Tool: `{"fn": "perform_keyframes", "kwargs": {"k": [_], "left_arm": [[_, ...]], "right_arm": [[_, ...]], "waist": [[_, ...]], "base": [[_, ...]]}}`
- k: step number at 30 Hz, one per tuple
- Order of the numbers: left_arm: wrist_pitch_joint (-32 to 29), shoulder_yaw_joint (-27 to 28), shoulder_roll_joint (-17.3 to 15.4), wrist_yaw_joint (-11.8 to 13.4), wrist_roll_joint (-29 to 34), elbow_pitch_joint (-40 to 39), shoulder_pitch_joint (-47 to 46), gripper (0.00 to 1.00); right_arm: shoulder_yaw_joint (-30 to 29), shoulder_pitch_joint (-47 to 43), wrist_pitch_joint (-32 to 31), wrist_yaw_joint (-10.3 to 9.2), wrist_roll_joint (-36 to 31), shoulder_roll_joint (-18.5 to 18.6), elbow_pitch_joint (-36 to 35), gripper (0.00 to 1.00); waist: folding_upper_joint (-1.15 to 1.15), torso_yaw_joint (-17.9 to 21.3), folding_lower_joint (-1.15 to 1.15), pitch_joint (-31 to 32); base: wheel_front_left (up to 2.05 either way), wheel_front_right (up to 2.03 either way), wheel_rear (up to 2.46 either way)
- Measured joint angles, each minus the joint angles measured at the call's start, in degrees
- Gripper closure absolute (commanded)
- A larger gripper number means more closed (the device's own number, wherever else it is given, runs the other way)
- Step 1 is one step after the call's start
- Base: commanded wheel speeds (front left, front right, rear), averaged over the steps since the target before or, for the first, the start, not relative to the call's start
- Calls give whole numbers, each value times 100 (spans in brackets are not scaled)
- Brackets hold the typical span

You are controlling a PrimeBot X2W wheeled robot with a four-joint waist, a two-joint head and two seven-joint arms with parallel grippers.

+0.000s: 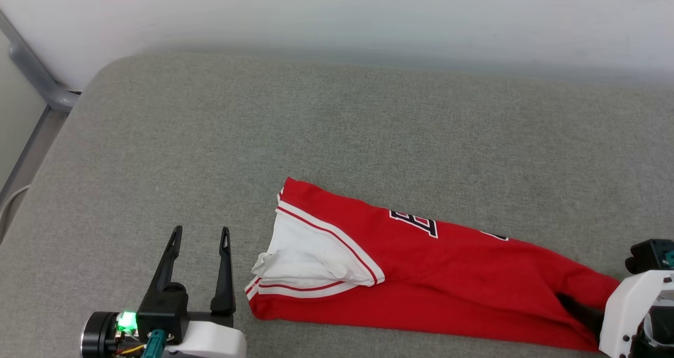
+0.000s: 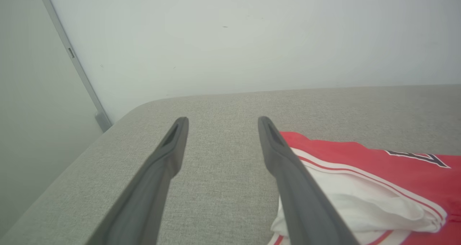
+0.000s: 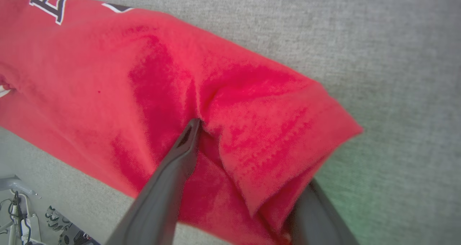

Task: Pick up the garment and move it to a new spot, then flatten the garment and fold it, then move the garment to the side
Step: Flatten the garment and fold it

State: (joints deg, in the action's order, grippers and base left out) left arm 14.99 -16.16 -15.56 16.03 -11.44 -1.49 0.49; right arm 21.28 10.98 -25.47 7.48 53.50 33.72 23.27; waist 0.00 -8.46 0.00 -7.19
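Observation:
The garment (image 1: 447,274), a red shirt with a white sleeve and striped trim, lies folded into a long band on the grey cushion (image 1: 316,126); parts of black letters show on top. My left gripper (image 1: 201,230) stands open just left of the sleeve end, above the cushion, nothing between its fingers. In the left wrist view the left gripper (image 2: 220,120) has the garment (image 2: 360,158) beside its right finger. My right gripper (image 3: 234,129) is open around the garment's (image 3: 108,75) right end: one finger (image 3: 180,155) lies on the cloth, the other goes under a raised fold.
The cushion's rounded back-left corner meets a white wall (image 1: 368,16). A grey metal bar (image 1: 37,73) runs down the left side. Bare grey cushion extends behind and to the left of the garment. Cables and robot parts (image 3: 21,216) show below the cushion's front edge.

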Motion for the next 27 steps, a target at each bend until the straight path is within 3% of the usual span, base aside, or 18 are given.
{"fn": "perform_keyframes", "kwargs": {"k": [1, 7, 18, 27], "left_arm": [[0, 45, 45, -46, 62, 4, 43, 0], [0, 336, 264, -280, 341, 24, 227, 0], [0, 682, 495, -508, 679, 104, 488, 0], [0, 783, 579, -650, 828, 174, 627, 0]], "right_arm": [[19, 8, 69, 0, 3, 11, 45, 100], [98, 20, 334, 8, 155, 175, 287, 100], [-148, 1, 494, 7, 303, 929, 901, 100], [-185, 83, 140, 5, 366, 1043, 714, 100]], "waist": [[0, 2, 0, 13], [0, 42, 0, 148], [0, 181, 0, 390], [0, 264, 0, 595]], "base": [[0, 0, 0], [0, 0, 0], [0, 0, 0], [0, 0, 0]]}}
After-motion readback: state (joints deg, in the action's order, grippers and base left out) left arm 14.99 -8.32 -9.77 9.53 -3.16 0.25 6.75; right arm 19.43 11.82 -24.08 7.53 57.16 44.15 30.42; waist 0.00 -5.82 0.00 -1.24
